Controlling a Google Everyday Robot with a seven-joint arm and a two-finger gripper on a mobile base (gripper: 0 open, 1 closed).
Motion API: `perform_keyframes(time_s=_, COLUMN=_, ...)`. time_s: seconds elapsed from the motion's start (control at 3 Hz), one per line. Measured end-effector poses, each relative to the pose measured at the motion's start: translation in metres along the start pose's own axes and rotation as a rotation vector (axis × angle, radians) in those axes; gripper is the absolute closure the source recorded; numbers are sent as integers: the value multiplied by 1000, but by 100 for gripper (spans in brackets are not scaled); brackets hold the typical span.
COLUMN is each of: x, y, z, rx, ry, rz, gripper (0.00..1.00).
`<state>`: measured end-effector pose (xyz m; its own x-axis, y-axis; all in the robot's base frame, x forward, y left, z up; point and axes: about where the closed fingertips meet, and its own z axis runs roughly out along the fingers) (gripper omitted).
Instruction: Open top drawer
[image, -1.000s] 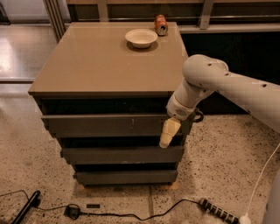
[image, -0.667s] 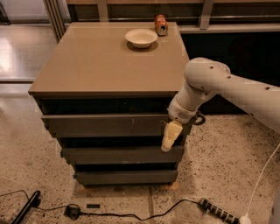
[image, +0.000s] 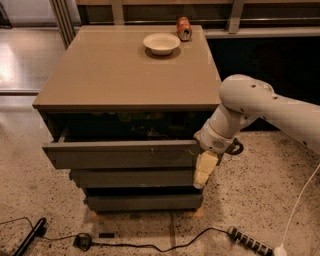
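Observation:
The top drawer (image: 125, 155) is a wide dark grey-brown front with small pale scratches right of centre. It stands pulled out from the cabinet, and a dark gap shows above it under the tan cabinet top (image: 125, 70). The two smaller drawer fronts sit below it, the middle one (image: 130, 178) and the bottom one (image: 142, 202). My gripper (image: 204, 171) hangs from the white arm at the drawer's right end, its pale fingers pointing down beside the front's right edge.
A white bowl (image: 161, 43) and an orange-red can (image: 184, 28) stand at the back of the cabinet top. Black cables, a plug (image: 82, 242) and a power strip (image: 250, 242) lie on the speckled floor in front. A dark wall runs along the back right.
The gripper has moved slightly right and toward the camera, and the top drawer has come a little further out with it.

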<state>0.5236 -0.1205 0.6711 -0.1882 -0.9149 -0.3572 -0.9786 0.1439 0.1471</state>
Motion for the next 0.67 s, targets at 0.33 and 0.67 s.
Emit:
perform_keyframes(time_s=0.33, x=2, y=4, z=3, rx=-19, ry=-6, rz=-6, gripper=0)
perform_keyframes(time_s=0.67, x=5, y=18, z=5, rx=-54, ry=-17, rz=-12, gripper=0)
